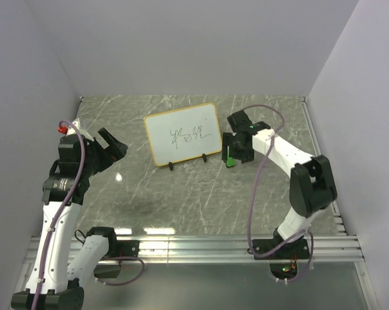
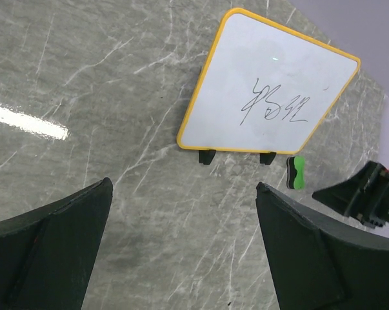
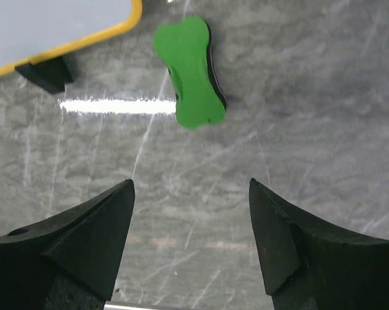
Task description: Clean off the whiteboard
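— Two pincers are shown; how are they set?

— The left gripper (image 2: pixel 184 186) is seen at the left of the top view with its black jaws spread wide apart and nothing held between them. The right gripper (image 3: pixel 189 183) is seen with its jaws apart too, and only bare tabletop shows between them.

— Can any writing be read?

— A short run of dark handwritten scribble (image 2: pixel 271 106) is seen on the small rectangular whiteboard (image 1: pixel 183 134) with a thin orange frame and rounded corners, right of its middle. It cannot be made out as words.

— Where is the whiteboard placed?

— It is stood on two small black feet (image 1: pixel 171 166) in the upper middle of the top view, tilted back, between the two arms. The upper right of the left wrist view is filled by it. In the right wrist view only a lower corner and one foot are caught, at the upper left.

— And the edges, the open room?

— A small green bone-shaped eraser block (image 3: pixel 191 71) with a dark underside is laid on the grey marble-patterned tabletop (image 1: pixel 181 200), just beside the board's lower right corner but apart from it. It lies just ahead of the right gripper's fingertips and is not touched. A wide stretch of tabletop is left open below the board, down to the metal rail (image 1: pixel 194 245) at the bottom of the frame. The table is closed in by white walls (image 1: pixel 181 45) at the left, top and right.
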